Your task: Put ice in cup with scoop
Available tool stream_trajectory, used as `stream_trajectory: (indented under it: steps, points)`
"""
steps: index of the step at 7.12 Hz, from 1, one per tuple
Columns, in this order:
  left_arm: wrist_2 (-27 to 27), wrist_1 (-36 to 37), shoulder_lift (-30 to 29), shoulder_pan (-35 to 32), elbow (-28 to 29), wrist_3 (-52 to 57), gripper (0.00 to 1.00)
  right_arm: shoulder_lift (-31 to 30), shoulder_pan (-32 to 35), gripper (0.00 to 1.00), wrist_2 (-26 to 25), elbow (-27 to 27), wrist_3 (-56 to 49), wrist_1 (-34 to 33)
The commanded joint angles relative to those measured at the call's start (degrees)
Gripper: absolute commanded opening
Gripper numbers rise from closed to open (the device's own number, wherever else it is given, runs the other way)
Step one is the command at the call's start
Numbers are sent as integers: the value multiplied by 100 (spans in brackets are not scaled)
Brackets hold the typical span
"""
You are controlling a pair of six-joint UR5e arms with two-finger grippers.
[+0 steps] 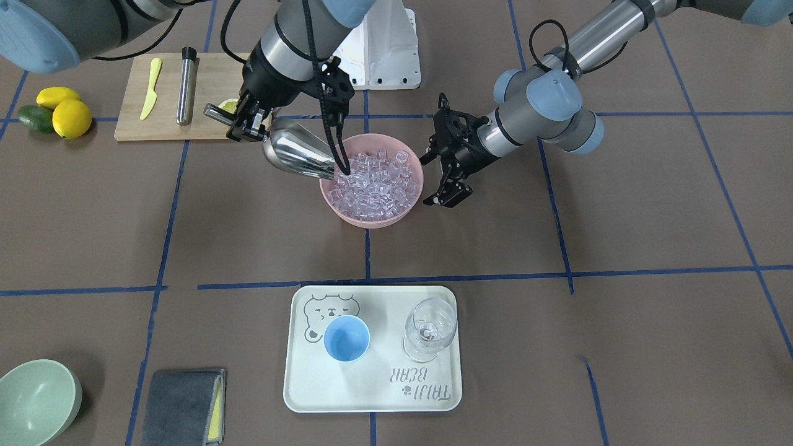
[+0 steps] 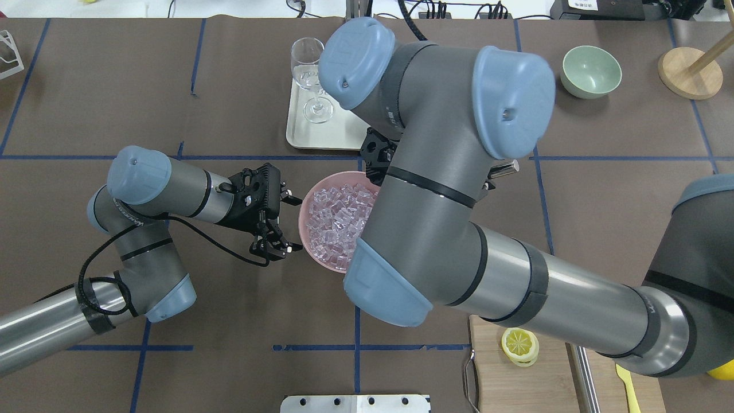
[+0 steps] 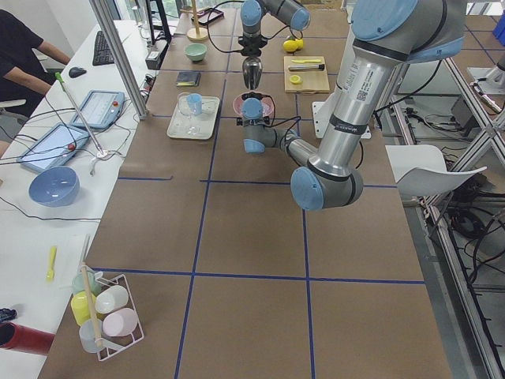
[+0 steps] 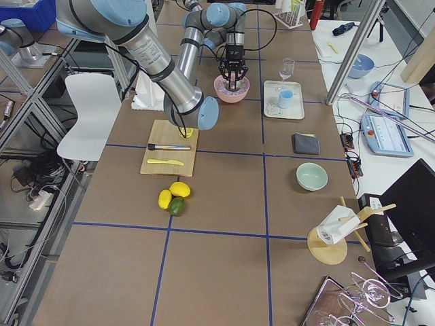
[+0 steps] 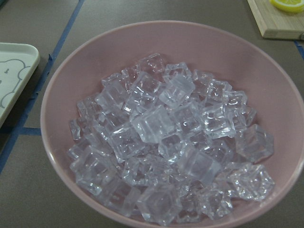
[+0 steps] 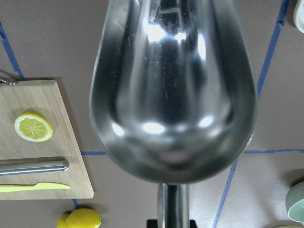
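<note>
The ice (image 1: 372,183) is a heap of clear cubes in a pink bowl (image 1: 347,214) at mid-table; it fills the left wrist view (image 5: 166,142). My right gripper (image 1: 246,126) is shut on the handle of the steel scoop (image 1: 296,153). The scoop tilts down with its mouth at the bowl's rim, and its trough (image 6: 173,85) looks empty. My left gripper (image 1: 432,179) is open and empty, close beside the bowl on the other side (image 2: 293,225). The light-blue cup (image 1: 347,337) stands empty on a white tray (image 1: 372,396), apart from the bowl.
A wine glass (image 1: 429,328) stands on the tray next to the cup. A cutting board (image 1: 204,93) near the right arm holds a steel cylinder (image 1: 184,87) and a yellow knife (image 1: 150,88). Lemons (image 1: 62,111), a green bowl (image 1: 34,402) and a grey cloth (image 1: 183,406) lie further off.
</note>
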Motion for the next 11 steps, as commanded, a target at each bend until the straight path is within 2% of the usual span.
stream_trajectory:
  steps: [1, 3, 5, 11]
  points:
    - [0, -8, 4, 0, 2, -5, 99, 89, -145, 0, -169, -205, -14, -21]
    - [0, -139, 12, 36, 2, -5, 99, 133, -180, 0, -352, -519, -118, -30]
    - [0, -148, 4, 53, 3, -14, 99, 422, -181, 0, -476, -1056, -267, -30]
    - [0, -149, 12, 53, 11, -5, 99, 423, -505, 0, -653, -1136, -234, 13]
